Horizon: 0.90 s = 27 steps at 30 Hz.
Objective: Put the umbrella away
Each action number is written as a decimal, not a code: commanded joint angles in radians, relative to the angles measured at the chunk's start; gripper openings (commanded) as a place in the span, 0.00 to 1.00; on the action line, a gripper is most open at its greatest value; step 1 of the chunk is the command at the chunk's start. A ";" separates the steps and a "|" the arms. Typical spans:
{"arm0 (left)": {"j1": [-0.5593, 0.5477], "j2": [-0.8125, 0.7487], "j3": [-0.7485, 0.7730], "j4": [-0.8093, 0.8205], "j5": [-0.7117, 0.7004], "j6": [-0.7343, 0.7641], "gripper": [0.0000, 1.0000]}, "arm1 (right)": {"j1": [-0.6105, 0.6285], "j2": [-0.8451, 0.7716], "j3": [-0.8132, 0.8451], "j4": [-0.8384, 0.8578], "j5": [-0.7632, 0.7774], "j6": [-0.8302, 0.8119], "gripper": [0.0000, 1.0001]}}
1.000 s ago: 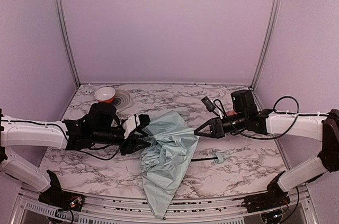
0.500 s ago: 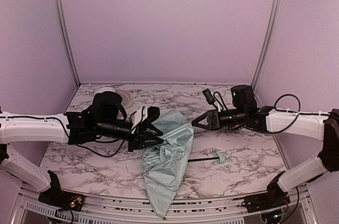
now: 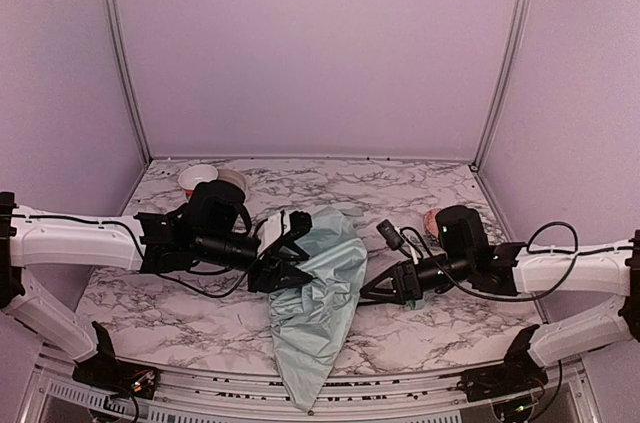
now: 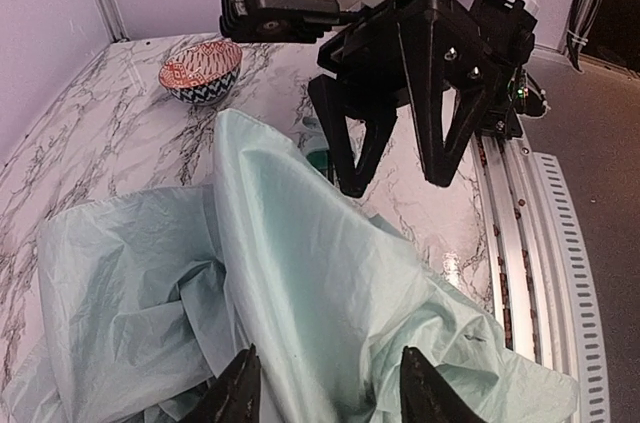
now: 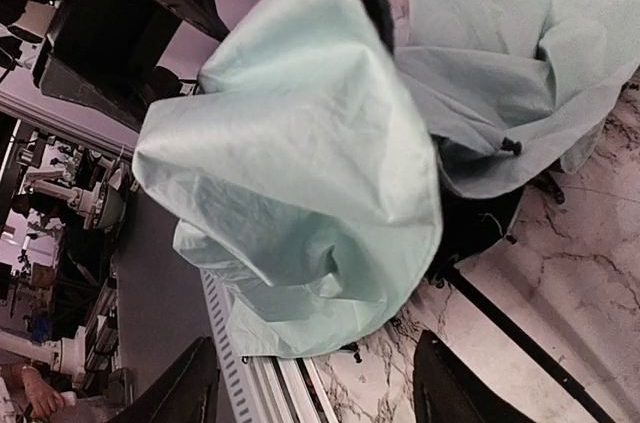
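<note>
The umbrella [image 3: 318,298] lies collapsed mid-table, its pale mint canopy crumpled and hanging over the near edge. My left gripper [image 3: 300,251] sits at the canopy's left upper edge. In the left wrist view it [image 4: 330,395] is open, with the umbrella [image 4: 300,273] fabric bulging between the spread fingers. My right gripper [image 3: 368,293] is low on the canopy's right side, over the black shaft [image 5: 530,328]. In the right wrist view it [image 5: 320,393] is open wide, with the umbrella [image 5: 300,163] fabric ahead of the fingers, apart from them. The handle is hidden.
A red patterned bowl [image 3: 198,177] sits beside a grey plate [image 3: 234,183] at the back left. A second red patterned bowl rests behind the right arm. The slotted rail [image 3: 400,405] runs along the near table edge, with walls on three sides.
My right gripper dropped from the canopy's top right toward the near side, down by the shaft, and opened. My left gripper shifted right onto the canopy and its jaws spread wider.
</note>
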 commanded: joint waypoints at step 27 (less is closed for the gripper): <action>0.118 0.227 0.013 0.041 0.064 0.119 0.00 | -0.088 0.127 0.187 0.155 -0.221 -0.139 0.00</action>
